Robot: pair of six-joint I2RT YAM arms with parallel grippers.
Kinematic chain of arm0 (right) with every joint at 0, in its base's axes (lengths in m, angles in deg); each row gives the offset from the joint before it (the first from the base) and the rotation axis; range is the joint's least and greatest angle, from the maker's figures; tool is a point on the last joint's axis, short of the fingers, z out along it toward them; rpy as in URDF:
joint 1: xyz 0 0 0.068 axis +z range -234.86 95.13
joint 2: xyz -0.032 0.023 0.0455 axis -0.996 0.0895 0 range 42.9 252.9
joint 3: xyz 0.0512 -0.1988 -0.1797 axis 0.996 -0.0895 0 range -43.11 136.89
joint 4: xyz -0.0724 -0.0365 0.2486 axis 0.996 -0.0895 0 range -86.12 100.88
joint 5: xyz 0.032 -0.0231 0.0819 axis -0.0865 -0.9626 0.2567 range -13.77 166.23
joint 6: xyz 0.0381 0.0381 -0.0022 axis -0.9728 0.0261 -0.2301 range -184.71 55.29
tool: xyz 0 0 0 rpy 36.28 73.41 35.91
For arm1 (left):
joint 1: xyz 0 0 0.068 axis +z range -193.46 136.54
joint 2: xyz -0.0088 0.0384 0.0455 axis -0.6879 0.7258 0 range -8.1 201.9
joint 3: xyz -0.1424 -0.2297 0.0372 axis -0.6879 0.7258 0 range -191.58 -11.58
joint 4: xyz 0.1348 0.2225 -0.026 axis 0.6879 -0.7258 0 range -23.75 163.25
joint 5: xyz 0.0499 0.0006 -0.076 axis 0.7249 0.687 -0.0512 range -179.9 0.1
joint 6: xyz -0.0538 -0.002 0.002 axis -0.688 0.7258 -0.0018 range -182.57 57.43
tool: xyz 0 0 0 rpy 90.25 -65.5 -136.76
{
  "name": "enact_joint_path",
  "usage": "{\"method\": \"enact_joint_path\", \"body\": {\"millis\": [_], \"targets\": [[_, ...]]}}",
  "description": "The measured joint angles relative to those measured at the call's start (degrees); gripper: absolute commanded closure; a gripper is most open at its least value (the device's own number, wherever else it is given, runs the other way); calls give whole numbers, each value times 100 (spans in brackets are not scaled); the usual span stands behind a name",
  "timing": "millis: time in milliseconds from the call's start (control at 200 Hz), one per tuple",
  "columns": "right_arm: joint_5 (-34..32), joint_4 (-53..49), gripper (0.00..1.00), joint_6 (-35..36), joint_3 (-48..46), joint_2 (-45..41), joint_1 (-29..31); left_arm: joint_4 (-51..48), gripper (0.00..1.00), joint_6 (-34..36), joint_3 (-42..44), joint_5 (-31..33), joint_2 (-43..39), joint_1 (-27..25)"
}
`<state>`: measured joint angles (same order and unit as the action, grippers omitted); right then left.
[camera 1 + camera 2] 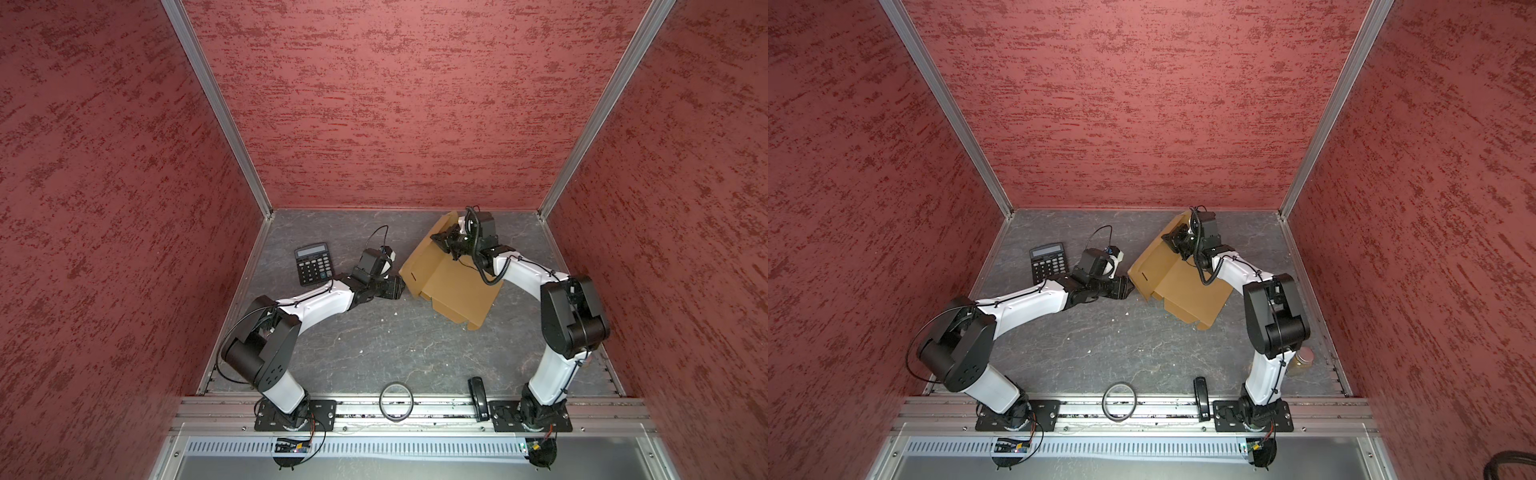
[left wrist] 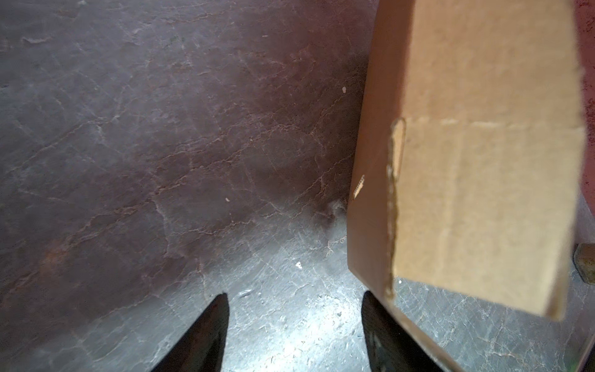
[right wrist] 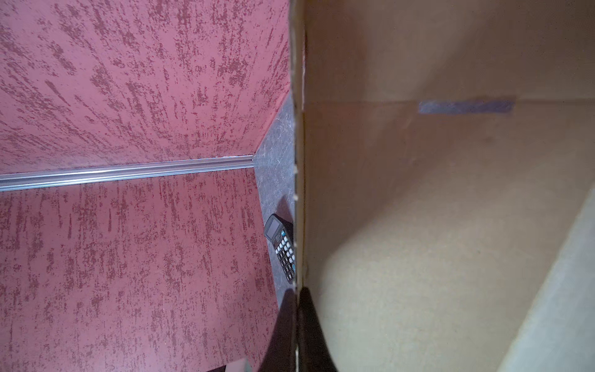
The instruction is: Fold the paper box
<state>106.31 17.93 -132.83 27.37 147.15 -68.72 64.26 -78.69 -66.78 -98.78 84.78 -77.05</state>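
the paper box (image 1: 457,286) sat partly unfolded on the right rear part of the gray marbled table (image 1: 374,345). in both top views its broad panel was low over the surface and a side panel was tilted up toward the back wall. the right gripper (image 1: 441,241) reached over the box from the right. in the right wrist view its fingers (image 3: 314,325) were pinched together on a thin cardboard edge of a raised panel, with the box's brown inner face filling the space beside them. the left gripper (image 1: 399,287) hung low at the box's near left corner. in the left wrist view its fingers (image 2: 212,335) stood wide apart with only bare table between them, and one finger was just beside the cardboard corner, though contact could not be told. a black calculator (image 1: 313,263) lay on the table behind the left arm, apart from the box. at the front edge a dark ring (image 1: 396,401) and a black handheld object (image 1: 478,397) rested by the metal rail. in a top view a small jar (image 1: 1302,360) stood beside the right arm.
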Motion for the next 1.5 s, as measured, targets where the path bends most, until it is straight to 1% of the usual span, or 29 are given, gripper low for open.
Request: {"method": "enact_joint_path", "body": {"millis": [546, 696, 977, 1252, 1302, 1383, 1503], "targets": [[-42, 39, 96, -42, 0, 4, 101, 297, 35, -118, -254, -20, 92, -90], [-42, 39, 96, -44, 2, 20, 105, 356, 36, -120, -286, -24, 201, -90], [-46, 39, 97, -48, 2, 55, 125, 428, 41, -166, -289, -15, 280, -179], [-109, 90, 97, -109, 2, 55, 162, 518, 42, -365, -313, 39, 280, -332], [-125, 116, 97, -129, 2, 55, 170, 516, 45, -409, -334, 68, 280, -354], [-146, 170, 97, -155, 2, 55, 181, 479, 53, -487, -382, 177, 280, -378], [-173, 221, 97, -179, 2, 55, 181, 319, 59, -514, -492, 459, 299, -376]]}}
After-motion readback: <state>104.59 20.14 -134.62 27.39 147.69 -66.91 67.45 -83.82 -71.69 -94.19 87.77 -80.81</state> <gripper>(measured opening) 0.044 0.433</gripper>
